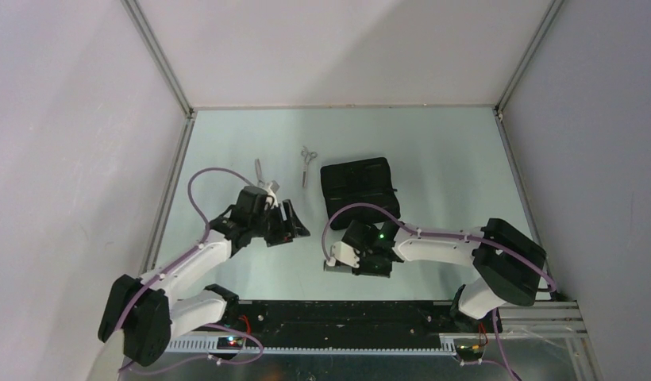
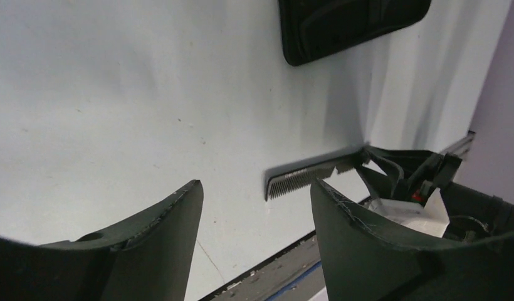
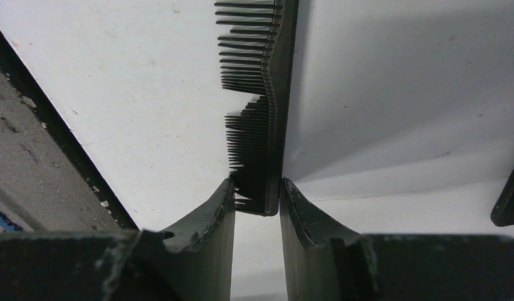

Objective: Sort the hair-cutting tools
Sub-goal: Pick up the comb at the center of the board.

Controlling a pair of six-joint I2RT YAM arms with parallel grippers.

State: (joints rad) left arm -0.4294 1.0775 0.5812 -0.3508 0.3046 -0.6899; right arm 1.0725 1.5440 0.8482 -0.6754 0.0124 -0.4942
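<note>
My right gripper is shut on one end of the narrow black comb, low over the table near the front edge. In the right wrist view its fingertips pinch the comb's teeth and spine. The comb also shows in the left wrist view, sticking out from the right gripper. My left gripper is open and empty, its fingers wide apart above bare table. Two silver scissors lie at the back: one left of the pouch, the other just beyond my left gripper.
A flat black rectangular pouch lies right of centre, just behind my right arm; it also shows in the left wrist view. The black rail of the table's front edge runs close below both grippers. Enclosure walls stand left, right and behind.
</note>
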